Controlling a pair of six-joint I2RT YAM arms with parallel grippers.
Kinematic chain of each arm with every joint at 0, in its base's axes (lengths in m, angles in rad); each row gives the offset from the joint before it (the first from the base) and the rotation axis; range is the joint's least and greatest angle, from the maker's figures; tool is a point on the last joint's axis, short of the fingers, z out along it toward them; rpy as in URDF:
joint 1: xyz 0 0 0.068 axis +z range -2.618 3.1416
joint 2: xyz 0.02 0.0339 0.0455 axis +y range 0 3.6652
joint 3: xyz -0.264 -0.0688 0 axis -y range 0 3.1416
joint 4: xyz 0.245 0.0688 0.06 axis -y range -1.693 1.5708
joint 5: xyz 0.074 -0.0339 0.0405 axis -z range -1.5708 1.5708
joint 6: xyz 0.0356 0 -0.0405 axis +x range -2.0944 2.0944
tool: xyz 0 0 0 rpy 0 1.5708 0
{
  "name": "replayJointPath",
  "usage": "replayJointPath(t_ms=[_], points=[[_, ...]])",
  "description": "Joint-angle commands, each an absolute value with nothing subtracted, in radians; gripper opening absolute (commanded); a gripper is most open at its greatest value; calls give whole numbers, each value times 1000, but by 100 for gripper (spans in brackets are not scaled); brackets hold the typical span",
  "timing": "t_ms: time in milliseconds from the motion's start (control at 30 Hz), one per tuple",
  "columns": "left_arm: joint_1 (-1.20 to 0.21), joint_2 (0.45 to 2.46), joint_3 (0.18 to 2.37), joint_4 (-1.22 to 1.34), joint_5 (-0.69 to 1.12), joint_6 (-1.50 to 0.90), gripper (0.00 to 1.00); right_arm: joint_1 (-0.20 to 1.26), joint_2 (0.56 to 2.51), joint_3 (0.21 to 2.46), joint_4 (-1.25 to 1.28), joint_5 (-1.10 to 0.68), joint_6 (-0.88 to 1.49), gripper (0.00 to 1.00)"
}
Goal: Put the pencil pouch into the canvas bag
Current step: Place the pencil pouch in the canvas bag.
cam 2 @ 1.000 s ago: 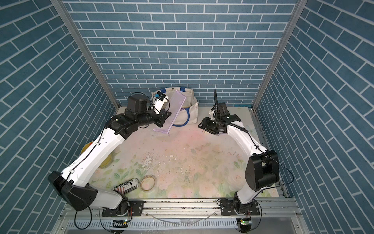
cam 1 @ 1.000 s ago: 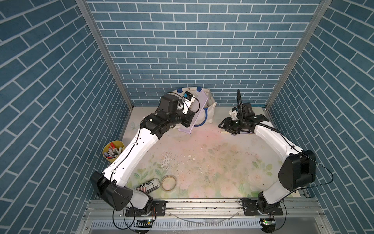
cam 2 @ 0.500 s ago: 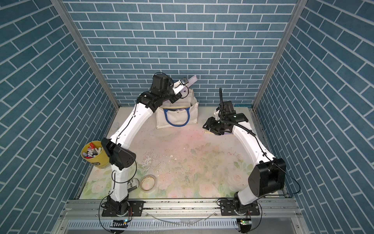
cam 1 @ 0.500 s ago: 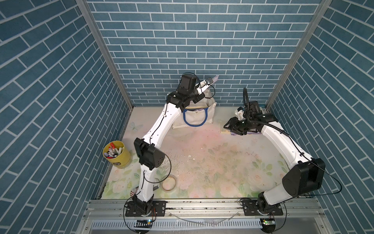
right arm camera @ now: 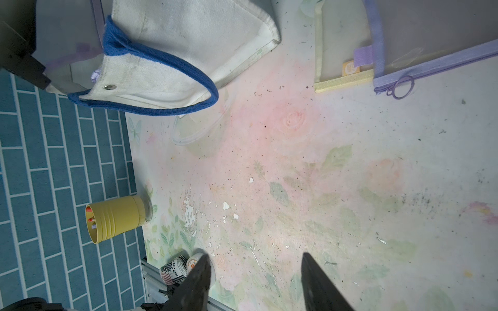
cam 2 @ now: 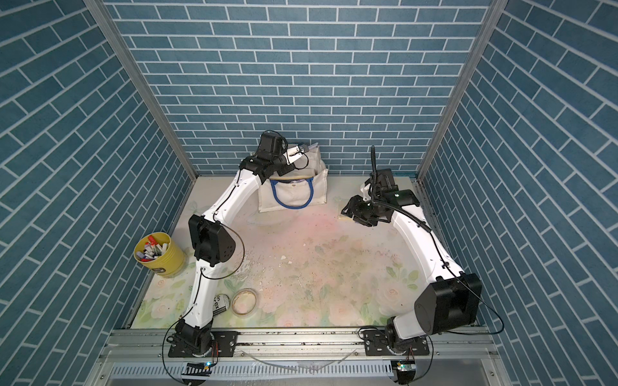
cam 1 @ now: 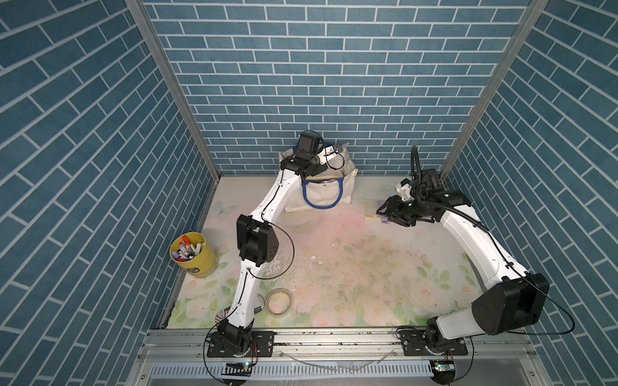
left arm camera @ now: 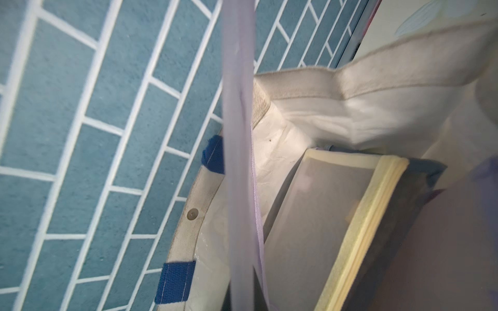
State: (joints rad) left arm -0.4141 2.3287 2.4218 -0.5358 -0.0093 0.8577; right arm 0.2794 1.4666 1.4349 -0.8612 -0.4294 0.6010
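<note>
1. Blue brick walls [cam 1: 334, 83] close in a floral tabletop [cam 1: 351, 267]. The canvas bag [cam 1: 321, 197] stands upright against the back wall with its mouth open.
2. The left gripper [cam 1: 338, 149] is above the bag's mouth, clamped on the lilac pencil pouch [left arm camera: 238, 134]. The pouch hangs edge-on over the opening, close to the rim with the snap button [left arm camera: 192, 214]. Whether its far end is inside the bag cannot be told.
3. A yellow-trimmed mesh pouch [left arm camera: 336, 215] lies inside the bag.
4. The right gripper [right arm camera: 253, 280] hovers over the table, fingers apart and holding nothing. Near it, a yellow-edged pouch [right arm camera: 336, 53] and a lilac-zippered pouch [right arm camera: 431, 40] lie flat and overlapping.
5. A yellow cup of markers [cam 1: 192, 250] stands at the left wall.
</note>
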Motion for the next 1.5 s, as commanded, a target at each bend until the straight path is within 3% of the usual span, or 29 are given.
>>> replayJointPath(t_ms=[0,200,333,500,733,967,1233,1467], points=[[-398,2318,2371,-495,15,867,1,272,1473,1422,-881,-420,585,54],[-391,2306,2308,-466,36,834,12,262,1473,1431,-885,-411,588,54],[-388,2284,2306,-467,44,798,47,245,1471,1425,-879,-396,580,54],[-387,2218,2284,-454,44,701,69,201,1509,1430,-843,-382,578,54],[-394,1997,2100,-428,91,569,77,152,1636,1465,-738,-347,575,54],[-456,1555,1551,-281,79,190,99,104,1887,1598,-654,-333,559,53],[-478,1181,1173,-309,165,-151,99,76,2104,1746,-636,-291,543,53],[-482,1123,1120,-389,220,-230,99,76,2232,1747,-606,-285,560,53]])
